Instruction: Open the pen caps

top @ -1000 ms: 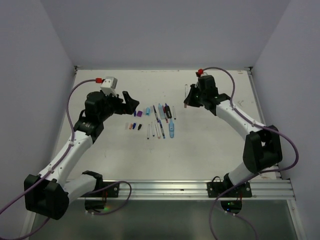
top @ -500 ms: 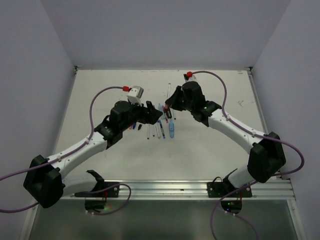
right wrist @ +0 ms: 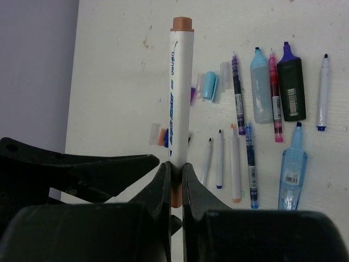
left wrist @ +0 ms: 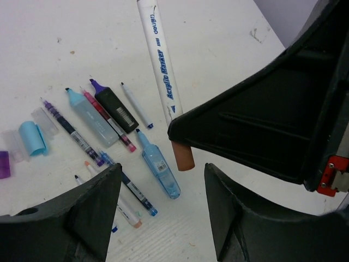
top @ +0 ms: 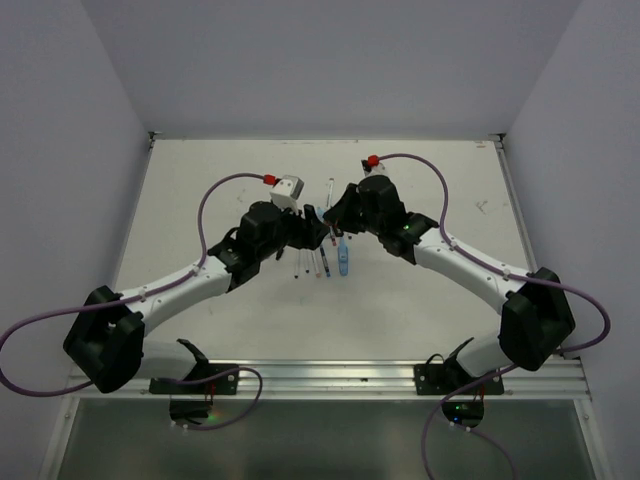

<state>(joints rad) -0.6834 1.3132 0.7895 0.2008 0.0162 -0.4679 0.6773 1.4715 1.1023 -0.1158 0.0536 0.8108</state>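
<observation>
- Above the middle of the table (top: 200,180), over a row of loose pens (left wrist: 103,117): white marker (right wrist: 180,93), clamped near one end by the right gripper (right wrist: 175,166).
- Brown cap (left wrist: 184,157): sticking out just past those fingers, between the parted jaws of the left gripper (left wrist: 163,172), not touched.
- Handling, judged: light, stiff, smooth plastic, probably slippery; best gripped squarely on the cap and pulled straight along the body.

Hidden behind the two grippers
From above, the left gripper (top: 313,227) and right gripper (top: 335,216) cover much of the pens (top: 322,262). In the left wrist view the right gripper hides the white marker (left wrist: 158,60) just above its orange end (left wrist: 184,157), and the left edge cuts a purple cap (left wrist: 3,164).
</observation>
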